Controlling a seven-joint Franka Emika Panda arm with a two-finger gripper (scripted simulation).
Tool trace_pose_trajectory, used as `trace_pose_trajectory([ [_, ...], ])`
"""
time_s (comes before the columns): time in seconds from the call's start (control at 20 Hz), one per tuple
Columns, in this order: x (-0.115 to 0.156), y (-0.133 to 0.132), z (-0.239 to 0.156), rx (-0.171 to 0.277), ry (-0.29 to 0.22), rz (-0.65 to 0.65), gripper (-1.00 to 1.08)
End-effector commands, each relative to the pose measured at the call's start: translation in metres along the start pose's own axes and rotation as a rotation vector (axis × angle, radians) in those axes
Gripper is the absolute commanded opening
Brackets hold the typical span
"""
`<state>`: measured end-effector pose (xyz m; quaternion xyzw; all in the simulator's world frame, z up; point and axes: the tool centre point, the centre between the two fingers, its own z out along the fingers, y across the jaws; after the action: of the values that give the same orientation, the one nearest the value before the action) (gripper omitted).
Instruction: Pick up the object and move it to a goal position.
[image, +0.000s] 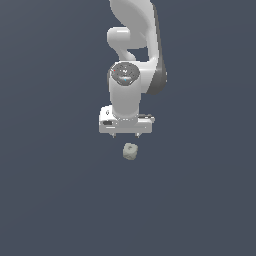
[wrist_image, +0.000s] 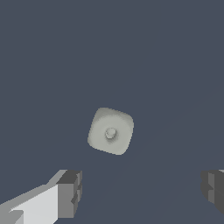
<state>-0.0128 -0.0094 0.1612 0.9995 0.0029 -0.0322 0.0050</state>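
The object (image: 130, 151) is a small pale grey-green lump with rounded corners, lying on the dark floor just in front of the white arm. The wrist view looks straight down on the object (wrist_image: 110, 131) and shows a small round hollow in its middle. My gripper (image: 126, 135) hangs above and slightly behind it, open, with only its short fingertips showing under the white hand. In the wrist view the two grey fingers (wrist_image: 70, 193) stand wide apart with nothing between them, and the object lies outside the gap, apart from both.
The flat dark blue-grey floor (image: 60, 200) spreads on all sides. The arm's white links (image: 134, 45) rise behind the gripper toward the upper edge of the exterior view.
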Motion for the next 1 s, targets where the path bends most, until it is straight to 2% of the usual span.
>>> trace_pose_trajectory([
  [0.0, 0.0000, 0.0000, 0.0000, 0.000, 0.000, 0.000, 1.00],
  [0.45, -0.0062, 0.0094, 0.0003, -0.029, -0.014, -0.044, 1.00],
  [0.95, -0.0030, 0.0052, 0.0088, -0.022, -0.004, -0.003, 1.00],
])
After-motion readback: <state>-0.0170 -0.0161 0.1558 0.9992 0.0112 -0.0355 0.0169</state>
